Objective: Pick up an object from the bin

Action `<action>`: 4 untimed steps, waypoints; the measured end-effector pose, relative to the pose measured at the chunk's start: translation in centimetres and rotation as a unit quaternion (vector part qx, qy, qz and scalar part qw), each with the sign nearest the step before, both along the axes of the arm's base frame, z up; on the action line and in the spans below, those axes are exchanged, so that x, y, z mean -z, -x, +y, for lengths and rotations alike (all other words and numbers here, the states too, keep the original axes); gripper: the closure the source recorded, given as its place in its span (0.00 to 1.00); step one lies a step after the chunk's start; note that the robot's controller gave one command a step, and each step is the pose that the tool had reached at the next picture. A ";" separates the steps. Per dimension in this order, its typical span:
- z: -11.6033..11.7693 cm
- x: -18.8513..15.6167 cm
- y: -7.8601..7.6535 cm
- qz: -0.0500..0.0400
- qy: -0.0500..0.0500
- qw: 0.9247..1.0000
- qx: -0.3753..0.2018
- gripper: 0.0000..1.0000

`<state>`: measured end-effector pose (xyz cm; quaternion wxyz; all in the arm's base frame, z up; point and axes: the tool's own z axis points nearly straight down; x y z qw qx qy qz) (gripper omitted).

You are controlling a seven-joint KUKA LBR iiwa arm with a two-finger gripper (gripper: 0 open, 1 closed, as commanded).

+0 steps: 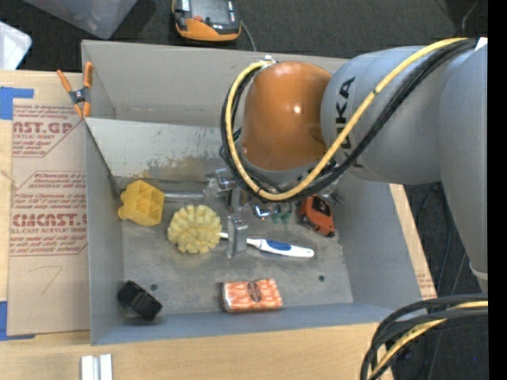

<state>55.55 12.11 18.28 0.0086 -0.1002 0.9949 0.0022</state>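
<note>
I see the grey metal bin (158,77) holding a yellow grid-faced block (142,203), a yellow spiky round ball (194,229), a white-and-blue plastic toothbrush (279,248), an orange patterned flat packet (251,294) and a small black piece (139,299). The gripper (227,212) sits low in the middle with its claw spread, just right of the ball, over the toothbrush's neck.

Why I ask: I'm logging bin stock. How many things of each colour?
Yellow: 2, ridged block, bristly ball
Orange: 2, patterned packet, orange-black item
White and blue: 1, toothbrush
Black: 1, small object
Total: 6

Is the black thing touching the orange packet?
No. The black thing sits in the near left corner of the bin, and bare floor separates it from the orange packet.
</note>
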 end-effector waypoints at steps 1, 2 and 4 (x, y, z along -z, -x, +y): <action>-0.2 1.0 0.6 -0.002 0.000 1.000 -0.031 0.00; -6.1 1.2 0.8 -0.002 -0.001 1.000 0.002 0.00; -11.5 6.9 3.5 -0.005 0.001 0.999 -0.039 0.00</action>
